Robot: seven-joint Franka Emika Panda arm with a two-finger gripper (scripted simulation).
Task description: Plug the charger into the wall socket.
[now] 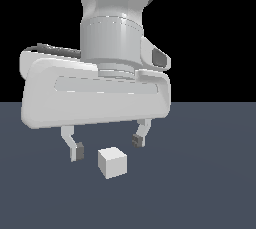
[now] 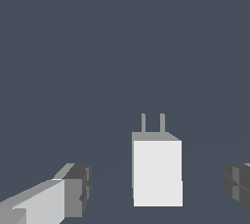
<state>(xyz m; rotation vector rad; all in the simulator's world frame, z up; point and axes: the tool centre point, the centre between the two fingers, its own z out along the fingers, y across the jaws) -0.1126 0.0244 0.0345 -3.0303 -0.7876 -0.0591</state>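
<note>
Gripper: the gripper (image 1: 106, 146) hangs low over the floor, and its jaws are spread wide and hold nothing.
Fingers: in the exterior view one finger (image 1: 76, 150) is on the exterior view's left of the charger and the other on the right; both dark pads end a little above the floor.
Charger: the charger (image 1: 112, 162) is a small off-white cube that sits on the floor, under the gripper and between the two fingers, not touching any of them.
Charger in the wrist view: the charger (image 2: 157, 171) shows two thin grey prongs (image 2: 152, 123) that stick out from one face, pointing toward the top of the picture.
Gap: there is free space on both sides of the cube; it seems a bit nearer to one finger than to the other, but the two views do not make this sure.
Floor: the floor (image 1: 200, 183) is a plain dark blue-grey surface.
Arm: the large white body of the hand (image 1: 95, 93) fills the upper part of the exterior view, against a black background.
</note>
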